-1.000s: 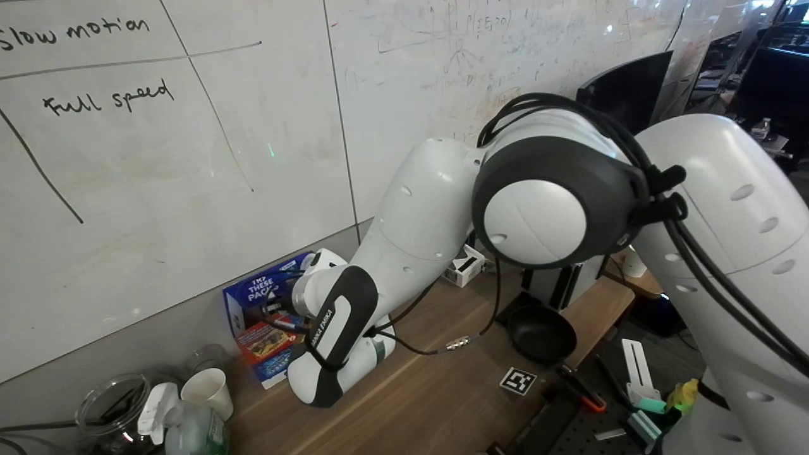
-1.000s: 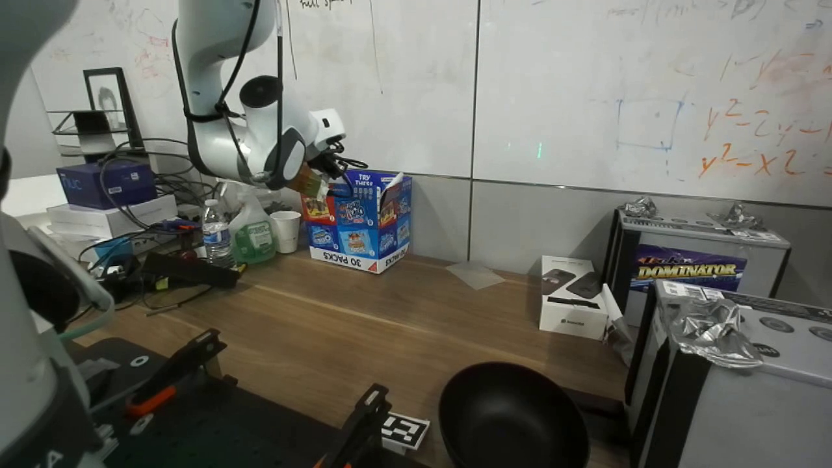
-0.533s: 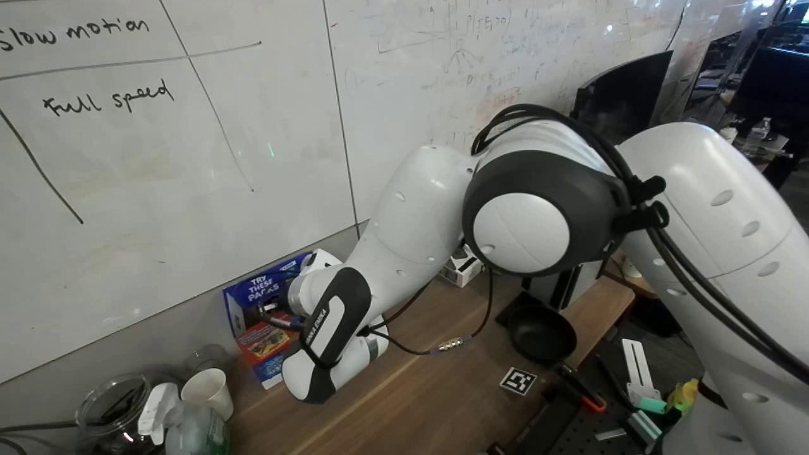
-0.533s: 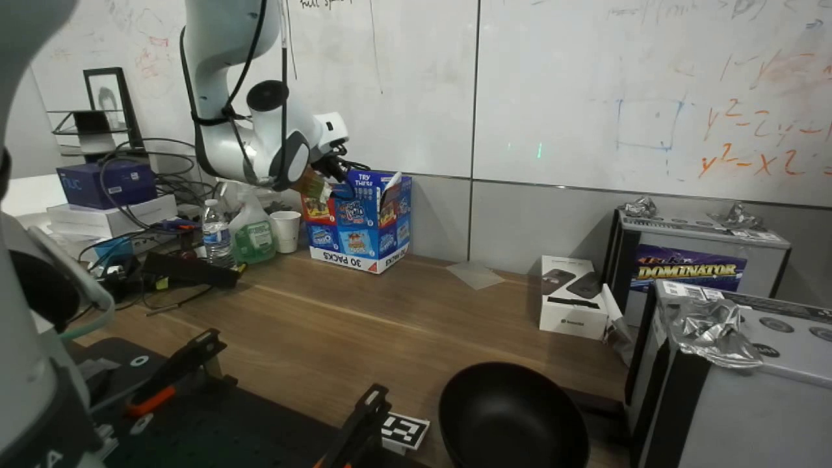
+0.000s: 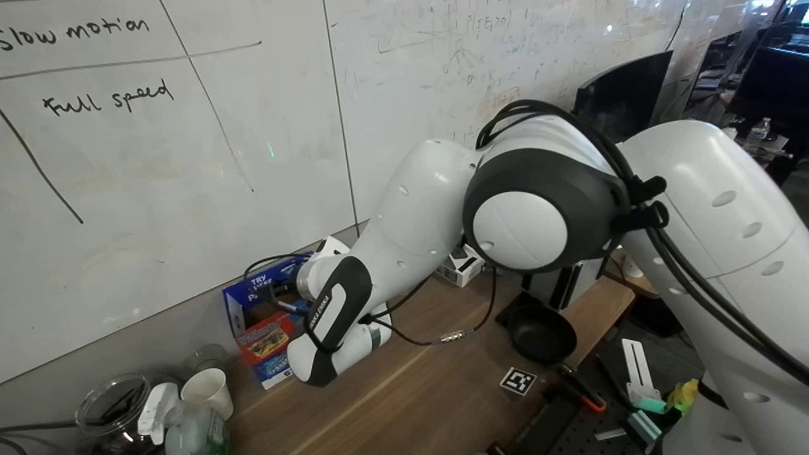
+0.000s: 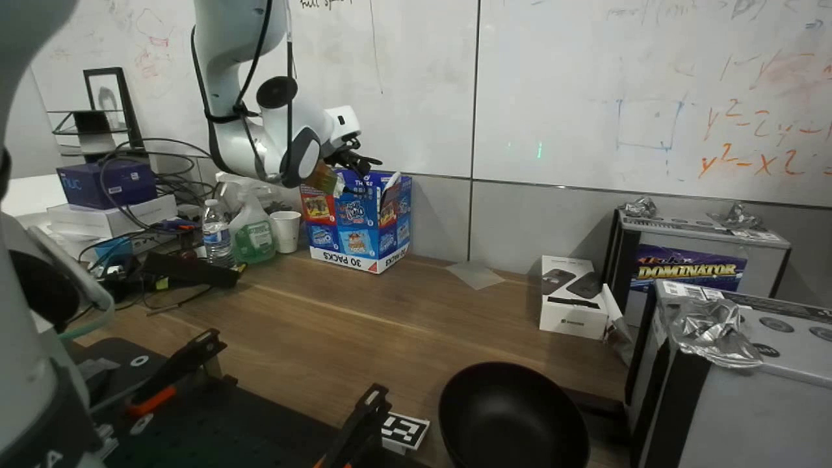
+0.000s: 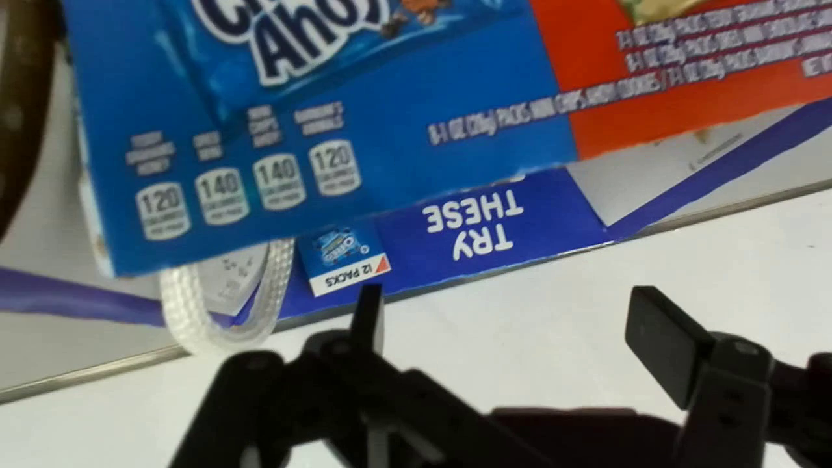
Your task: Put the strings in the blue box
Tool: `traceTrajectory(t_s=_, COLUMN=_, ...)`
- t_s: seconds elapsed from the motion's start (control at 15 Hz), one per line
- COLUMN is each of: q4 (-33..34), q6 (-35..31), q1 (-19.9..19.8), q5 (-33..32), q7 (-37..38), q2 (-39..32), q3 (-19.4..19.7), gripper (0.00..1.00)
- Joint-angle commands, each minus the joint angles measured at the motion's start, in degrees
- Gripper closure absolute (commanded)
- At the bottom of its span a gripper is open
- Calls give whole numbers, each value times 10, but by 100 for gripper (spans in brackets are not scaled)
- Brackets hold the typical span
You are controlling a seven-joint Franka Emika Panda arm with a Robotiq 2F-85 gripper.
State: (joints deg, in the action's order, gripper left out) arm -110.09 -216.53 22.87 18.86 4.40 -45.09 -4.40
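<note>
The blue box, printed with red and white graphics, stands against the wall in both exterior views. Its front panel fills the top of the wrist view. A loop of the strings, pale woven cord, pokes out past that panel's edge near a corner; the panel hides the rest of it. The strings cannot be made out in the exterior views. My gripper is open, its fingers wide apart with only whiteboard behind the gap. The loop lies to the left of both fingers, apart from them. In an exterior view my gripper is above the box.
A whiteboard rises right behind the box. Beside the box are a paper cup, a green spray bottle and a water bottle. Farther off stand a white phone box, a black pan and grey devices.
After dipping slightly, the arm has moved up and to the right over the box in both exterior views. The dark fingers look more spread than before.
</note>
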Motion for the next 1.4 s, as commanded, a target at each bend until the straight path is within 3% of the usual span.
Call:
traceTrajectory(t_s=0.0, q4=-1, q6=-26, q1=7, q5=30, q7=-28, q2=8, q3=20, gripper=0)
traceTrajectory(t_s=0.87, q4=58, q6=1, q1=16, q5=68, q7=-61, q2=-47, q3=76, gripper=0)
traceTrajectory(t_s=1.33, q4=62, q6=12, q1=3, q5=49, q7=-54, q2=-45, q3=58, gripper=0)
